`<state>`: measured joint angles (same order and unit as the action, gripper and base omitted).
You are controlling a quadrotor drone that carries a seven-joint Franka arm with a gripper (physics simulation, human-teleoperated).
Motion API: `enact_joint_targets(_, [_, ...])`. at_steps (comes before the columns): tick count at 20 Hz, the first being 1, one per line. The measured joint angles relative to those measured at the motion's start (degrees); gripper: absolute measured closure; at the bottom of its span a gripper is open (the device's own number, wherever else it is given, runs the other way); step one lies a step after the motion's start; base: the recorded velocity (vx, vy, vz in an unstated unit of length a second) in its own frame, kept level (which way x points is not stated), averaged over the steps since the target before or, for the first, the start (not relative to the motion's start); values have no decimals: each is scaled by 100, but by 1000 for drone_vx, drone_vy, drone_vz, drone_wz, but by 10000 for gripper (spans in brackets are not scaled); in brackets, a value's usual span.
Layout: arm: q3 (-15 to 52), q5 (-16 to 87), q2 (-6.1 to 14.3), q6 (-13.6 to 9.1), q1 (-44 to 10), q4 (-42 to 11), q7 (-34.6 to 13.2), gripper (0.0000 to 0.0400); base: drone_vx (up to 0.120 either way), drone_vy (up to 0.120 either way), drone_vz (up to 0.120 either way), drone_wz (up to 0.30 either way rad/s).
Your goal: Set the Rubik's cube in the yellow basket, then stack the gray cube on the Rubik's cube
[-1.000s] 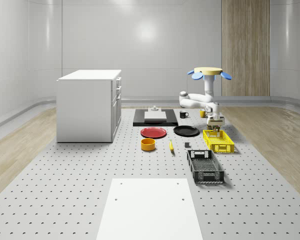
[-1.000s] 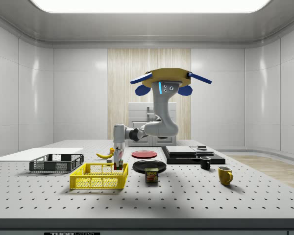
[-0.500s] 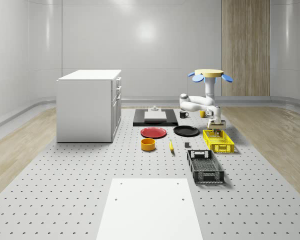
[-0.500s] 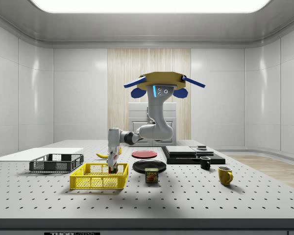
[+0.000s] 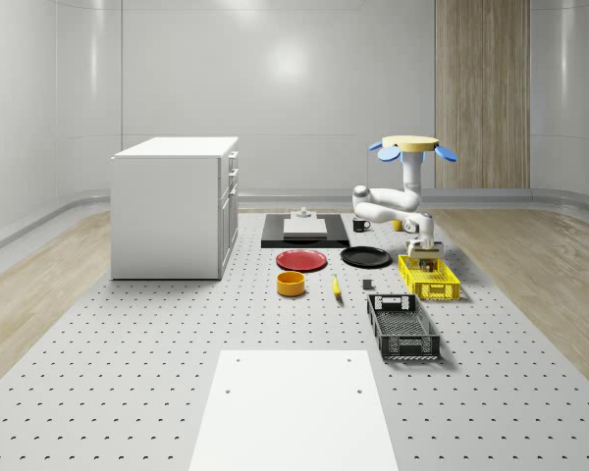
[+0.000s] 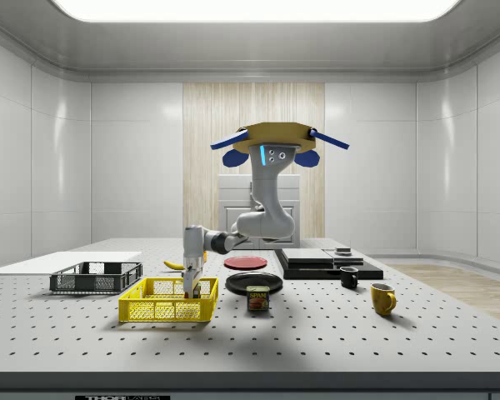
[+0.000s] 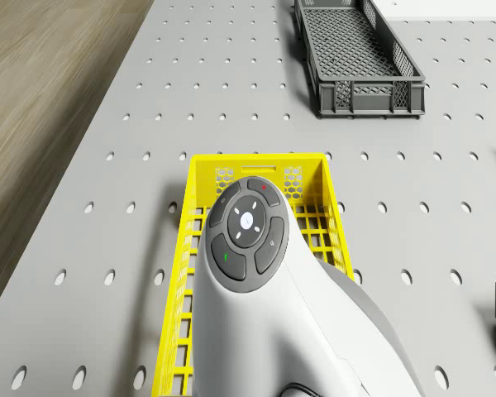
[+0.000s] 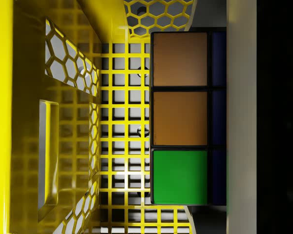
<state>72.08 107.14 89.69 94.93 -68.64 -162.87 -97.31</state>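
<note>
Drone (image 6: 273, 143) hovers beside the yellow basket (image 6: 168, 301), arm reaching down so the pincer (image 6: 191, 286), clamped on the Rubik's cube (image 8: 179, 117), sits inside it. Risk, imo: letting go w/ the cube off the basket floor, so it tumbles & lands tilted, bad base for stacking.

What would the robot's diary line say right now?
drone: hovering beside yellow basket | gripper: down in basket | holding: Rubik's cube | gray cube: not stacked
</note>
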Motion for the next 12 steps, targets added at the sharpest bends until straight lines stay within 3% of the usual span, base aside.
enact_joint_targets(3, [-179,171,-10,57,-34,52,-1,75,0,0,0,0])
enact_joint_targets(6, [-277,267,-26,80,-50,83,1,35,0,0,0,0])
enact_joint_targets(12, [-284,284,-59,50,-39,82,10,8,0,0,113,0])
